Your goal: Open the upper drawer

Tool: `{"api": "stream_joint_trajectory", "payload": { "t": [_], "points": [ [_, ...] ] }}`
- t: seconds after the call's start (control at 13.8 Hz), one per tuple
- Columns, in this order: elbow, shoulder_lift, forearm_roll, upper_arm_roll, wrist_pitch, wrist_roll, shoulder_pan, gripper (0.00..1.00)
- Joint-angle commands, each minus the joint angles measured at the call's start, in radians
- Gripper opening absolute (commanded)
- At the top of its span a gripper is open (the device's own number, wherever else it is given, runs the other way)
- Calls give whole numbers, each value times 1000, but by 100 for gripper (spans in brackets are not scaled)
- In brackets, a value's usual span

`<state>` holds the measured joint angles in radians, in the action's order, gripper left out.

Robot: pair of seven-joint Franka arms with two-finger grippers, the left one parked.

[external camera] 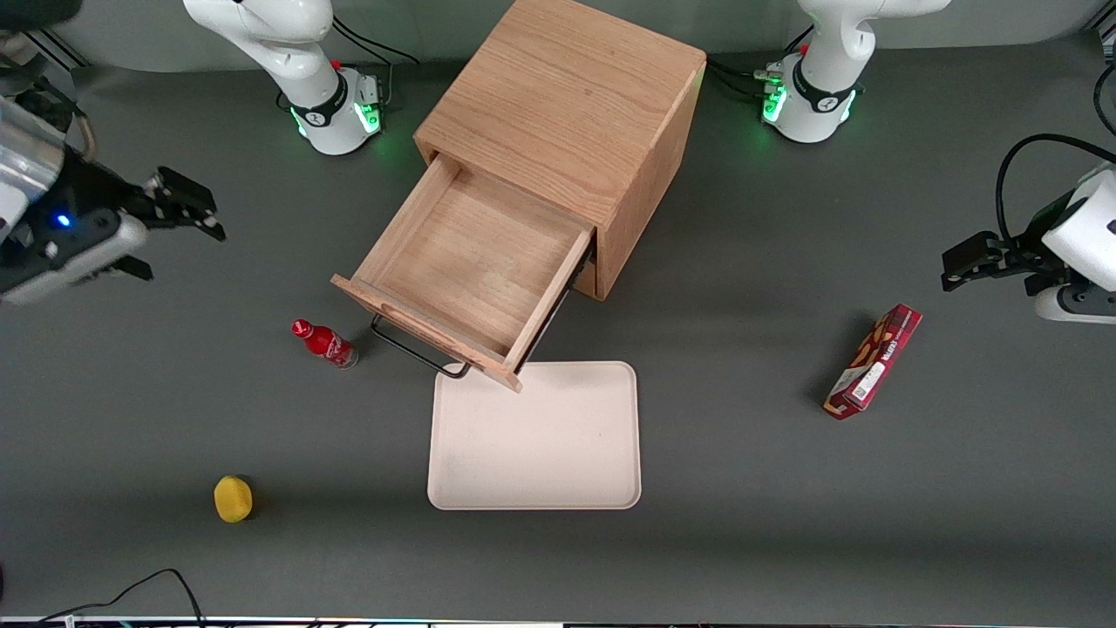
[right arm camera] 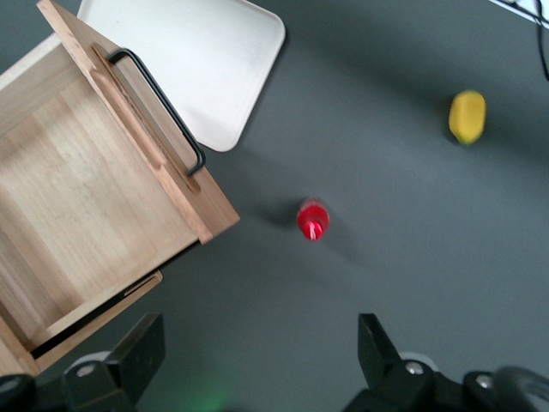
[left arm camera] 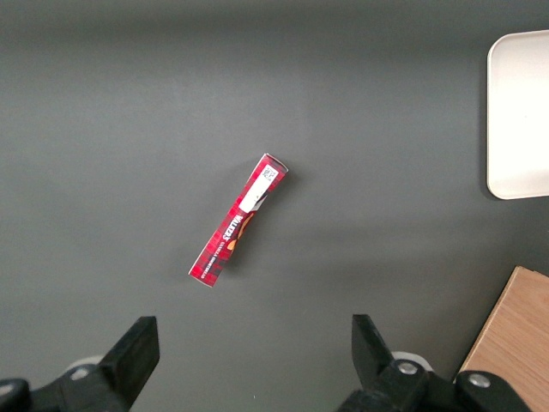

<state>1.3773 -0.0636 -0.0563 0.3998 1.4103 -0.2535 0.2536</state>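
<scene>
The upper drawer of the cube-shaped wooden cabinet stands pulled far out, its plain wooden inside bare. Its thin black bar handle faces the front camera. In the right wrist view the drawer and its handle show from above. My gripper hangs open and holds nothing, well off toward the working arm's end of the table, apart from the drawer; its fingers are spread wide over bare table. The lower drawer is hidden under the upper one.
A cream tray lies just in front of the drawer. A small red bottle stands beside the handle, a yellow ball-like object nearer the camera. A red snack box lies toward the parked arm's end.
</scene>
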Motion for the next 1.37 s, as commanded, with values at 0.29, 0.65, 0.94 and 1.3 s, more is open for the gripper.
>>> {"api": "stream_joint_trajectory", "payload": {
  "t": [0.29, 0.65, 0.94, 1.3],
  "points": [
    [137, 146, -88, -13, -28, 10, 206, 99],
    [126, 153, -47, -4, -34, 84, 169, 100],
    [126, 142, -7, -290, -37, 148, -185, 100],
    [137, 140, -11, -460, -39, 175, -376, 100]
  ]
}}
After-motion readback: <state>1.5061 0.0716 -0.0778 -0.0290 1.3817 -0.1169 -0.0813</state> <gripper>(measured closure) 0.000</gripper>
